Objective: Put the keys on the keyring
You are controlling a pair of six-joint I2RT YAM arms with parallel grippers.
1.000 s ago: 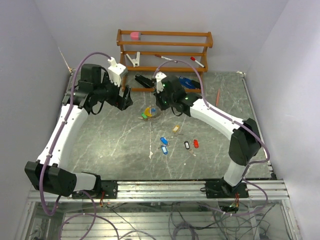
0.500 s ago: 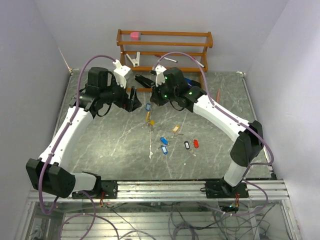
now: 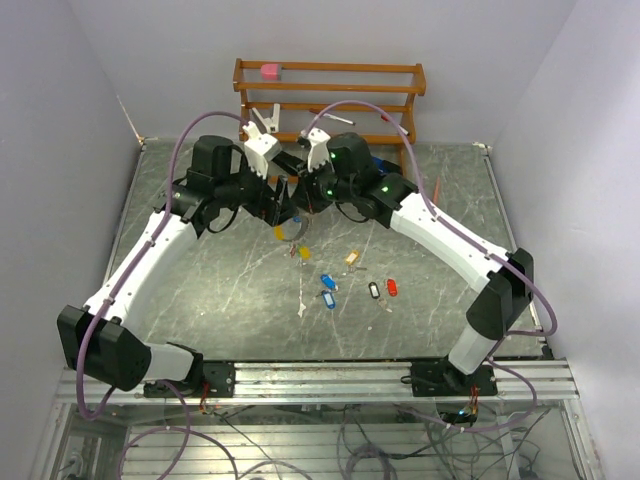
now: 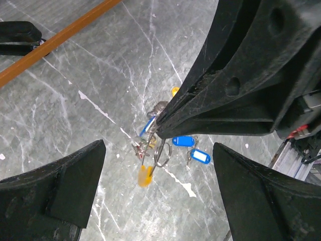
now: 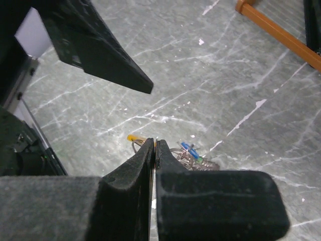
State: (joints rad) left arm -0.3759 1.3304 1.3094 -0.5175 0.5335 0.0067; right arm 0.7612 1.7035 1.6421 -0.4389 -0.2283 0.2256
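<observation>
My right gripper (image 3: 300, 203) (image 5: 155, 143) is shut on the keyring (image 3: 292, 229), a thin wire loop held above the table. Several keys hang from it, among them a yellow tag (image 4: 144, 175) (image 5: 132, 137) and a blue tag (image 5: 188, 147). My left gripper (image 3: 274, 203) (image 4: 159, 149) is wide open and empty, just left of the hanging ring. The keyring's wire (image 4: 157, 156) shows between its fingers. Loose keys lie on the table: two blue (image 3: 327, 281) (image 3: 328, 298), tan (image 3: 352, 258), black (image 3: 374, 290), red (image 3: 391, 287).
A wooden rack (image 3: 330, 90) stands at the back with a pink block, a white clip and markers. A black object (image 3: 288, 160) lies in it. An orange pencil (image 3: 437, 193) lies at the right. A pale strip (image 3: 302, 300) lies near the blue keys.
My right gripper has lifted the keyring with its keys off the table. My left gripper has swung right, close up to the right gripper and the ring.
</observation>
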